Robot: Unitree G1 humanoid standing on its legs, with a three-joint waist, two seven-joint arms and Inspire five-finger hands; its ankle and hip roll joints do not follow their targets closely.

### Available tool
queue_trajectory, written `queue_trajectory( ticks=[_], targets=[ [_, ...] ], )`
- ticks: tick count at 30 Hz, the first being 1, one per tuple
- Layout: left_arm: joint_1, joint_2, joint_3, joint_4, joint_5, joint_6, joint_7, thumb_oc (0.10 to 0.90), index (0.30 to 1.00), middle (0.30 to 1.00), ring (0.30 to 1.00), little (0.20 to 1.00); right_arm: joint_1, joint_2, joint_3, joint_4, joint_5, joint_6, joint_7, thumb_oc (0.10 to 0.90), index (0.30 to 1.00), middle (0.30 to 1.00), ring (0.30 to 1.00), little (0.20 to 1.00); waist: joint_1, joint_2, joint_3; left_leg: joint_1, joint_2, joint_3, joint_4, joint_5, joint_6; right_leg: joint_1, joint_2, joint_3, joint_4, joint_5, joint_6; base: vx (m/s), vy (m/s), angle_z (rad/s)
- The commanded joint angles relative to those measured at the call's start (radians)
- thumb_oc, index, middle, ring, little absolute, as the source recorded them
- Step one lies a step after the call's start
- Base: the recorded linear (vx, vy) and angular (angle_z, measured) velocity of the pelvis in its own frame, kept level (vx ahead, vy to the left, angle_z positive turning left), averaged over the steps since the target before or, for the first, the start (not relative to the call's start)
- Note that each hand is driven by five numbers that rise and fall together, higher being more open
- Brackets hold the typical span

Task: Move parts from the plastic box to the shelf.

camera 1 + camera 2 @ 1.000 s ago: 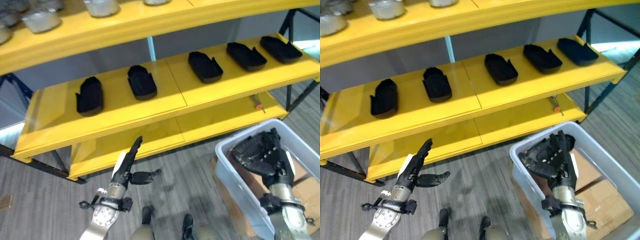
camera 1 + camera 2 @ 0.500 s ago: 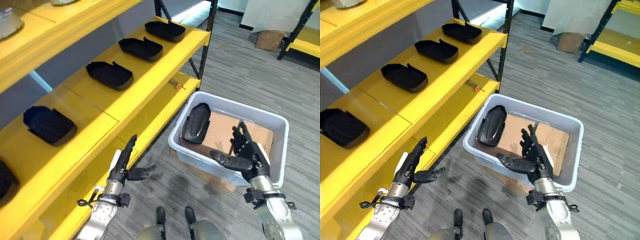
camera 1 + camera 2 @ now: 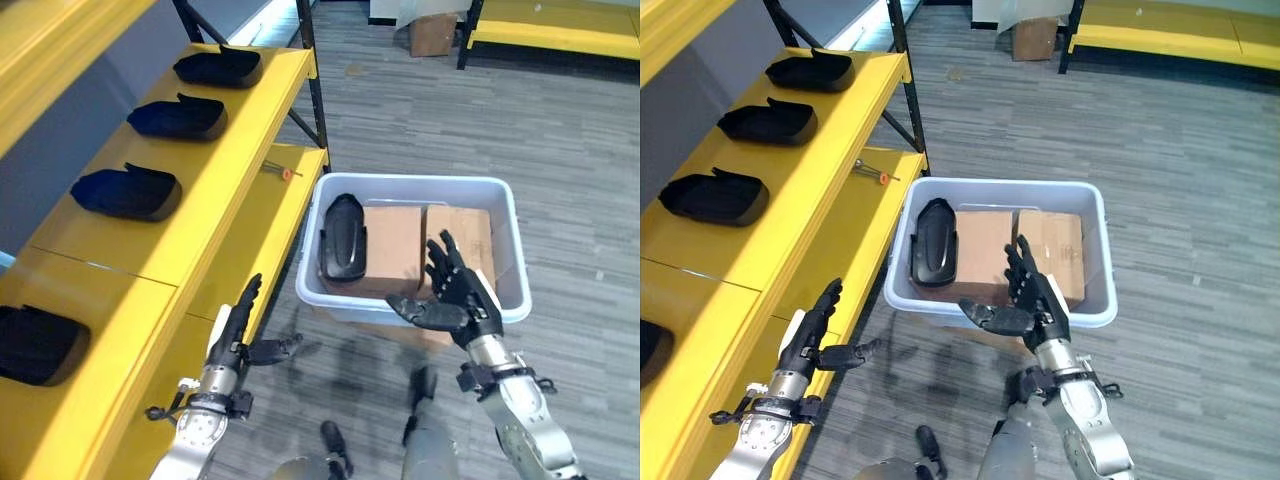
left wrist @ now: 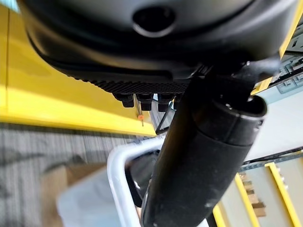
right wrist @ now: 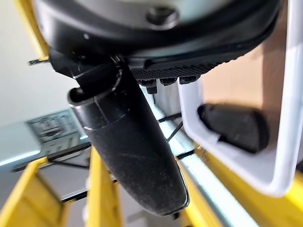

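A pale plastic box (image 3: 411, 184) stands on a cardboard box beside the yellow shelf (image 3: 232, 130). One black moulded part (image 3: 342, 238) lies along the box's shelf-side wall, next to flat cardboard (image 3: 395, 235). My right hand (image 3: 457, 297) is open above the box's near rim and holds nothing. My left hand (image 3: 236, 333) is open too, low beside the bottom shelf board (image 3: 262, 228). Several black parts rest on the middle shelf, among them one at the far end (image 3: 218, 68) and one further along (image 3: 126, 192). The right wrist view shows the box rim (image 5: 284, 142) and the part (image 5: 236, 125).
A small red-handled screwdriver (image 3: 277, 171) lies on the bottom shelf board near the box. A cardboard box (image 3: 432, 30) and another yellow rack (image 3: 560, 28) stand across the grey plank floor. Open floor lies to the right of the plastic box.
The camera has swung right, from the shelf to the plastic box. My right hand, which lay on dark parts in the box, now hovers open at its near rim.
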Motion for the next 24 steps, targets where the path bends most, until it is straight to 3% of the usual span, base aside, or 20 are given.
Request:
queue_trajectory(
  ticks=[1,3,4,5,8,9,10,13,14,16,17,18,19,21,24],
  targets=[
    [-0.054,0.032,0.03,-0.107,-0.026,-0.09,0.014,0.9,1.0,1.0,1.0,1.0,-0.096,-0.04,-0.078,-0.132,0.038,-0.114,0.012,0.9,1.0,1.0,1.0,1.0,-0.017,0.019,-0.036,0.019,0.085,-0.042,0.114,-0.104,-0.036,-0.025,0.031,-0.01,0.055,-0.051,0.015,0.14,-0.265,0.4],
    [-0.06,0.028,0.024,-0.109,-0.04,-0.089,0.009,0.9,1.0,1.0,1.0,1.0,-0.077,-0.051,-0.101,-0.138,0.039,-0.119,0.002,0.9,1.0,1.0,1.0,1.0,-0.027,0.017,-0.027,-0.043,0.119,-0.028,0.247,-0.095,-0.063,-0.007,0.038,-0.019,0.054,-0.084,-0.01,0.08,-0.224,0.16],
    [-0.06,0.028,0.024,-0.109,-0.041,-0.089,0.009,0.9,1.0,1.0,1.0,1.0,-0.077,-0.051,-0.102,-0.138,0.039,-0.119,0.002,0.9,1.0,1.0,1.0,1.0,-0.028,0.019,-0.028,-0.049,0.122,-0.031,0.256,-0.099,-0.064,-0.008,0.04,-0.022,0.055,-0.085,-0.011,0.05,-0.212,0.27],
    [-0.067,0.026,0.021,-0.115,-0.052,-0.096,0.016,0.9,1.0,1.0,1.0,1.0,-0.084,-0.064,-0.102,-0.14,0.038,-0.122,-0.002,0.9,1.0,1.0,1.0,1.0,-0.012,0.016,0.002,-0.118,0.109,-0.081,0.4,-0.044,-0.103,0.006,0.05,-0.021,0.062,-0.111,-0.04,0.02,-0.124,0.29],
    [-0.077,0.031,0.014,-0.117,-0.047,-0.099,0.023,0.9,1.0,1.0,1.0,1.0,-0.108,-0.086,-0.102,-0.15,0.01,-0.129,-0.004,0.9,1.0,1.0,1.0,1.0,0.006,0.0,0.029,-0.179,0.074,-0.146,0.455,-0.01,-0.13,0.005,0.055,-0.023,0.07,-0.119,-0.05,0.02,-0.106,0.04],
    [-0.078,0.039,0.015,-0.122,-0.045,-0.098,0.019,0.9,1.0,1.0,1.0,1.0,-0.122,-0.087,-0.099,-0.148,0.0,-0.13,-0.01,0.9,1.0,1.0,1.0,1.0,0.006,-0.01,0.032,-0.201,0.086,-0.143,0.426,0.004,-0.117,0.004,0.054,-0.024,0.064,-0.116,-0.049,0.09,0.011,-0.24],
    [-0.057,0.05,0.028,-0.139,-0.045,-0.096,0.019,0.9,1.0,1.0,1.0,1.0,-0.149,-0.092,-0.089,-0.136,-0.029,-0.132,-0.025,0.9,1.0,1.0,1.0,1.0,0.026,-0.018,0.032,-0.203,0.174,-0.157,0.295,0.018,-0.099,0.002,0.061,0.0,0.055,-0.122,-0.032,0.09,0.112,-0.17],
    [-0.038,0.064,0.053,-0.158,-0.039,-0.102,0.04,0.9,1.0,1.0,1.0,1.0,-0.213,-0.098,-0.057,-0.115,-0.066,-0.141,-0.056,0.9,1.0,1.0,1.0,1.0,0.053,-0.028,0.04,-0.209,0.317,-0.198,0.076,0.154,-0.11,-0.022,0.029,0.045,0.06,-0.131,-0.004,0.1,0.238,-0.21],
    [-0.035,0.065,0.058,-0.156,-0.039,-0.102,0.046,0.9,1.0,1.0,1.0,1.0,-0.23,-0.1,-0.045,-0.113,-0.077,-0.141,-0.062,0.9,1.0,1.0,1.0,1.0,0.059,-0.024,0.045,-0.215,0.351,-0.206,0.036,0.2,-0.125,-0.028,0.017,0.059,0.064,-0.134,0.007,0.08,0.165,-0.44],
    [-0.032,0.064,0.064,-0.155,-0.043,-0.104,0.049,0.9,1.0,1.0,1.0,1.0,-0.239,-0.105,-0.039,-0.114,-0.084,-0.14,-0.064,0.9,1.0,1.0,1.0,1.0,0.06,-0.013,0.046,-0.2,0.366,-0.202,-0.004,0.232,-0.139,-0.039,0.017,0.069,0.076,-0.138,0.016,0.12,0.21,-0.4],
    [-0.02,0.059,0.067,-0.153,-0.05,-0.106,0.045,0.9,1.0,1.0,1.0,1.0,-0.266,-0.111,-0.019,-0.125,-0.095,-0.135,-0.053,0.9,1.0,1.0,1.0,1.0,0.062,0.011,0.047,-0.175,0.35,-0.174,-0.015,0.194,-0.148,-0.059,0.018,0.087,0.099,-0.126,0.03,0.16,0.316,-0.37],
    [-0.023,0.063,0.07,-0.152,-0.046,-0.107,0.046,0.9,1.0,1.0,1.0,1.0,-0.273,-0.112,-0.021,-0.129,-0.101,-0.135,-0.053,0.9,1.0,1.0,1.0,1.0,0.062,0.017,0.05,-0.174,0.346,-0.142,-0.014,0.195,-0.153,-0.063,0.01,0.095,0.1,-0.114,0.031,0.11,0.232,-0.47],
    [-0.024,0.063,0.07,-0.152,-0.046,-0.107,0.046,0.9,1.0,1.0,1.0,1.0,-0.273,-0.112,-0.021,-0.13,-0.102,-0.134,-0.053,0.9,1.0,1.0,1.0,1.0,0.064,0.016,0.05,-0.173,0.346,-0.139,-0.015,0.196,-0.153,-0.064,0.009,0.098,0.1,-0.113,0.032,0.06,0.18,-0.49],
    [-0.045,0.1,0.068,-0.169,-0.036,-0.116,0.046,0.9,1.0,1.0,1.0,1.0,-0.318,-0.13,-0.011,-0.133,-0.15,-0.125,-0.067,0.9,1.0,1.0,1.0,1.0,0.071,0.008,0.064,-0.184,0.286,-0.114,0.019,0.145,-0.14,-0.073,-0.037,0.108,0.095,-0.085,0.048,0.1,0.305,-0.46],
    [-0.066,0.145,0.075,-0.18,-0.022,-0.123,0.049,0.9,1.0,1.0,1.0,1.0,-0.373,-0.157,-0.01,-0.126,-0.242,-0.118,-0.094,0.9,1.0,1.0,1.0,1.0,0.079,-0.009,0.081,-0.196,0.254,-0.086,0.032,0.123,-0.133,-0.084,-0.064,0.113,0.081,-0.066,0.061,0.06,0.185,0.08]
  ],
)
